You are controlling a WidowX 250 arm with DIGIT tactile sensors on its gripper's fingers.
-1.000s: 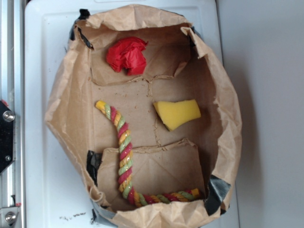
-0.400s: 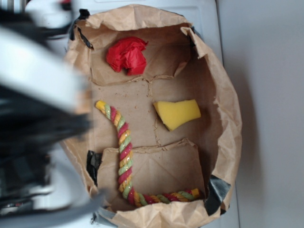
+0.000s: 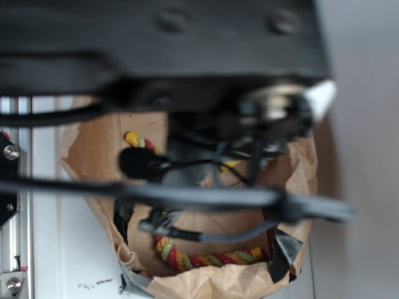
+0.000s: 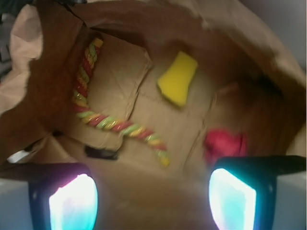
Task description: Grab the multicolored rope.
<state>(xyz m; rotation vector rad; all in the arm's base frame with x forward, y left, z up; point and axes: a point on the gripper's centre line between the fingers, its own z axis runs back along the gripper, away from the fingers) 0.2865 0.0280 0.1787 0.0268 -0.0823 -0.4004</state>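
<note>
The multicolored rope (image 4: pixel 115 125), twisted red, yellow and light-green strands, lies bent on the floor of a brown paper bag (image 4: pixel 240 62). In the exterior view only its ends show (image 3: pixel 206 258); the arm hides the rest. My gripper (image 4: pixel 152 201) is open and empty, its two glowing pads (image 4: pixel 74 203) wide apart at the bottom of the wrist view. It hovers above the bag's near wall, apart from the rope, whose nearest end lies just ahead between the pads.
A yellow foam wedge (image 4: pixel 178 79) lies mid-bag beyond the rope. A wrinkly red paper ball (image 4: pixel 223 143) sits near the right pad. The bag's crumpled walls (image 3: pixel 81 156) rise all round. The bag stands on a white surface (image 3: pixel 62 249); a metal rail (image 3: pixel 12 187) runs at left.
The arm has swung in from the left and now covers most of the bag in the exterior view. The rope, wedge and ball have not moved.
</note>
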